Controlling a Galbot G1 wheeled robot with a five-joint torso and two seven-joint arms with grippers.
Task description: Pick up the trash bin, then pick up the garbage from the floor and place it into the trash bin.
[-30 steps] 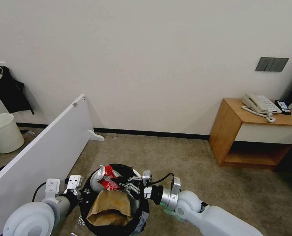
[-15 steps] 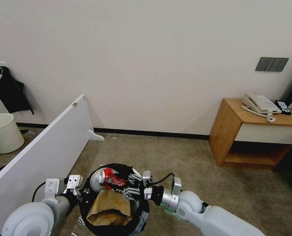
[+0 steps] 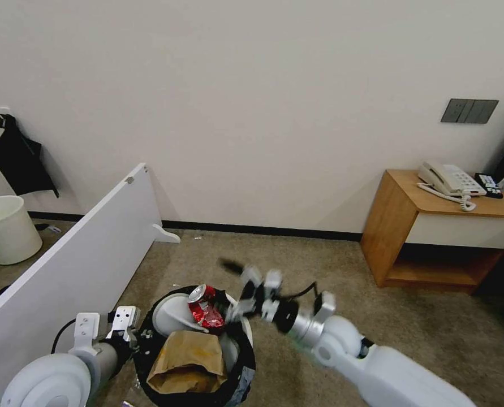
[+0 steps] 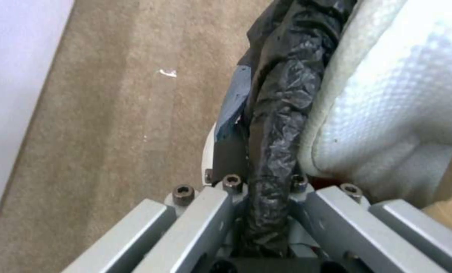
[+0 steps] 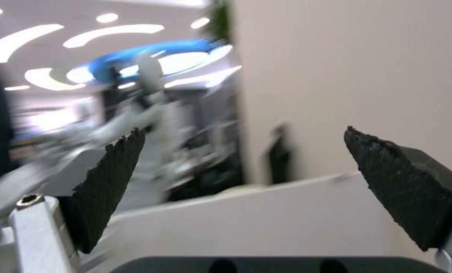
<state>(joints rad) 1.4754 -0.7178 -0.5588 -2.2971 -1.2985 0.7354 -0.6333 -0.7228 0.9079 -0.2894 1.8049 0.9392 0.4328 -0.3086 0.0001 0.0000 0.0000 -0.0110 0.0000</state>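
Right end effector (image 3: 236, 285) is up in the air just past the far rim of the trash bin (image 3: 237, 370), blurry in the head view, and its two black fingertips (image 5: 104, 185) are spread wide apart with nothing between them. In the right wrist view they frame a blurry room with another white robot, the wall and the white board (image 3: 76, 265) beyond.

Left end effector (image 3: 128, 339) is pinched tight on the near-left rim of the bin. From the left wrist view the black bag (image 4: 274, 125) folded over the rim runs right down between its metal fingers, so it's got the bin by the edge. The bin sits low in front of the robot, over the brown carpet (image 3: 297, 265).

Inside the bin: a crushed red can (image 3: 205, 307) on top near the far side, a white slipper (image 3: 172, 314) leaning beside it on the left, and a brown paper bag (image 3: 186, 362) taking up the near half. The open end effector is just beside the can, not touching it.

Further off, a cream bucket (image 3: 5, 229) stands by the wall on the left, and a wooden side table (image 3: 433, 232) with a phone (image 3: 449, 181) is on the right.
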